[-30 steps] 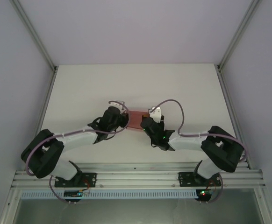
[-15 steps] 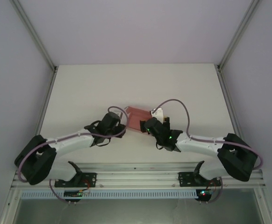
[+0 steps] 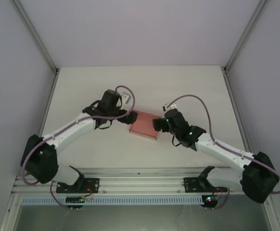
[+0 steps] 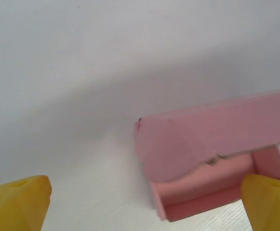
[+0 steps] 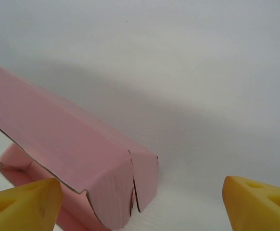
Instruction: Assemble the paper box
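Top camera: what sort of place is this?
Probably an enclosed lab test cell: a white table, plain walls with metal frame posts, and a metal rail along the near edge.

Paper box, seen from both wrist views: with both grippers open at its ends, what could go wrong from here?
1. The paper box has its lid overhanging an open interior, not tucked in. The left gripper and right gripper are both open, so nothing pins the lid and it may spring up.
2. The box's end lies close to one fingertip of the right gripper. A careless approach could shove or dent the thin card.
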You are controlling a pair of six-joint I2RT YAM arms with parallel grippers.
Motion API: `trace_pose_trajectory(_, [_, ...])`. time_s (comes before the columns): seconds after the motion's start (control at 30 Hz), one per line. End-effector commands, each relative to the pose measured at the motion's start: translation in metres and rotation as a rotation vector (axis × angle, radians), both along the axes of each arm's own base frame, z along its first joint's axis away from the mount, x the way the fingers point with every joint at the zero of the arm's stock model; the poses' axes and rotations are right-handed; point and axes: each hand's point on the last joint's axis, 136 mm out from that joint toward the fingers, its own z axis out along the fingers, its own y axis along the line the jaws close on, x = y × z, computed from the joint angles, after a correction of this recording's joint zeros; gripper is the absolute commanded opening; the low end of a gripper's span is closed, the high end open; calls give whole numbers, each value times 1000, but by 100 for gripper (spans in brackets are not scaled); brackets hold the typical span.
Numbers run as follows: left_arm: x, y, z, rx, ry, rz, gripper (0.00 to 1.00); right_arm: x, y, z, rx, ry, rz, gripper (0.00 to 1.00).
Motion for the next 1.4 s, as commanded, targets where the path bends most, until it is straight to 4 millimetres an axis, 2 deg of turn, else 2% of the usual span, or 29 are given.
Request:
trace_pose_trajectory(0.0, [-14, -10, -6, 89, 35, -232, 100, -10, 3, 10, -12, 69, 133, 81])
trace_pose_trajectory(0.03, [-14, -13, -5, 97, 37, -263, 100, -9, 2, 13, -9, 77, 137, 74])
trace_pose_trajectory(0.07, [-13, -15, -5, 110, 38, -290, 96, -9, 3, 15, -5, 91, 150, 73])
trace_pose_trajectory(0.27, [6, -15, -8, 202, 50, -299, 79, -4, 2, 10, -56, 172, 160, 68])
trace_pose_trajectory(0.33, [12, -18, -11, 219, 65, -302, 72, -1, 2, 6, -75, 196, 156, 63])
trace_pose_trajectory(0.47, [16, -24, -17, 235, 88, -333, 65, 5, 5, 3, -103, 226, 151, 60])
trace_pose_trajectory(0.53, [18, -25, -20, 245, 94, -342, 55, 9, 4, 0, -124, 239, 146, 57])
trace_pose_trajectory(0.7, [21, -28, -17, 243, 92, -335, 26, 21, 6, -5, -161, 241, 131, 32])
trace_pose_trajectory(0.83, [22, -32, -13, 232, 77, -330, 12, 29, 7, -9, -191, 254, 122, 24])
trace_pose_trajectory(0.97, [26, -33, -10, 240, 60, -305, 0, 37, 5, -10, -231, 265, 106, 5])
trace_pose_trajectory(1.07, [36, -33, -3, 230, 42, -239, 0, 45, 2, -8, -255, 254, 71, 0])
trace_pose_trajectory(1.1, [41, -34, 2, 217, 33, -206, 0, 55, 6, 5, -236, 216, 51, 0])
trace_pose_trajectory(1.13, [47, -35, 6, 205, 29, -168, 0, 61, 6, 9, -219, 199, 32, 0])
trace_pose_trajectory(1.3, [79, -37, 27, 122, 4, 58, 0, 93, 26, 29, -10, 129, -70, 0])
trace_pose_trajectory(1.37, [88, -40, 28, 92, 1, 115, 0, 107, 31, 36, 76, 96, -126, 0])
